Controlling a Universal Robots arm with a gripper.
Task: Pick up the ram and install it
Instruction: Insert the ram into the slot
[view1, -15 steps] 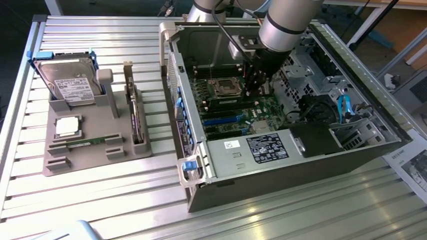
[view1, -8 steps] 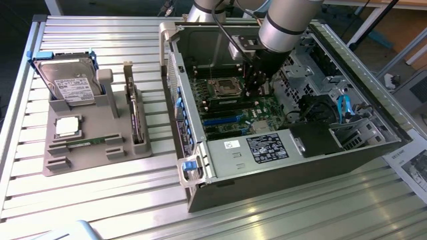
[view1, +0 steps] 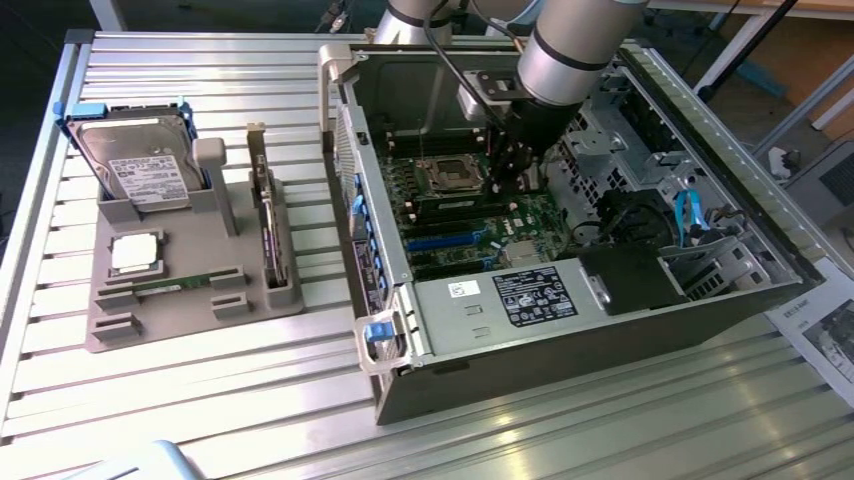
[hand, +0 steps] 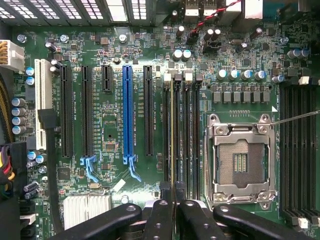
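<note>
Tool (hand: 173, 192): closed narrow on the ram (hand: 172, 135), which is seen edge-on and lined up along the memory slots just beside the open processor socket (hand: 241, 162). Slatted tabletop (view1: 200, 400) carries the open computer case (view1: 561, 350) at centre-right of the exterior view. The arm (view1: 574, 50) reaches down into it over the motherboard (view1: 467, 235). Grey holder (view1: 160, 320), at the exterior view's left, bears a hard drive (view1: 134, 170), a silver processor (view1: 134, 252) and a second green stick (view1: 174, 285).
</note>
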